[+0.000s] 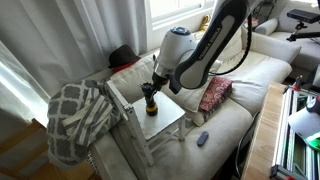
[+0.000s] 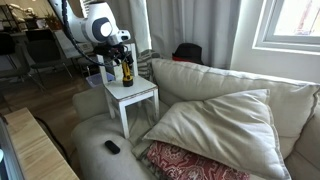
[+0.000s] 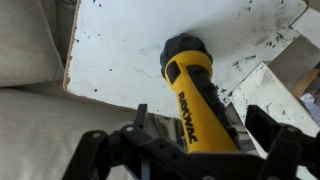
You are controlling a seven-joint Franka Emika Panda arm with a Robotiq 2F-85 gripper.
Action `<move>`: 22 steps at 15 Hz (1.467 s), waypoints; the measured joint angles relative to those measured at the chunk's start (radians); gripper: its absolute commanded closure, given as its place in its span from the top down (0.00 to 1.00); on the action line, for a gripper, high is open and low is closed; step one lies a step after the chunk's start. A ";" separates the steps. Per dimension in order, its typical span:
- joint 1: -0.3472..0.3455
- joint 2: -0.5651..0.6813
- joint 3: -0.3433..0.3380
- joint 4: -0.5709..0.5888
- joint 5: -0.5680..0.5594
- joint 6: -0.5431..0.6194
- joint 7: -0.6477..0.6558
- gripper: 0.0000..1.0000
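The fingers (image 3: pixel 272 135) stand apart at 3 and 9 o'clock of the upright yellow flashlight (image 3: pixel 195 95), seemingly not touching it, on the white chair seat (image 3: pixel 120 50).

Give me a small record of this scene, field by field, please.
Setting: white chair standing on a cream sofa
Tool: tool open, fingers either side of the flashlight, not gripping
Object: yellow flashlight, black head, on the chair
Nearby: red patterned cushion, checked blanket, dark remote

White chair (image 1: pixel 170 122); beige sofa (image 1: pixel 250 75); red patterned cushion (image 1: pixel 214 94); dark remote (image 1: pixel 202 138); checkered blanket (image 1: pixel 80 115).
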 measured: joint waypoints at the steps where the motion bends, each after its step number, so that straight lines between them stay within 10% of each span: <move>1: 0.000 0.010 0.001 0.001 0.008 0.025 -0.001 1.00; 12: -0.029 0.076 0.050 0.033 0.057 0.152 -0.013 0.29; 22: -0.048 0.046 0.062 0.077 0.057 -0.030 -0.042 0.27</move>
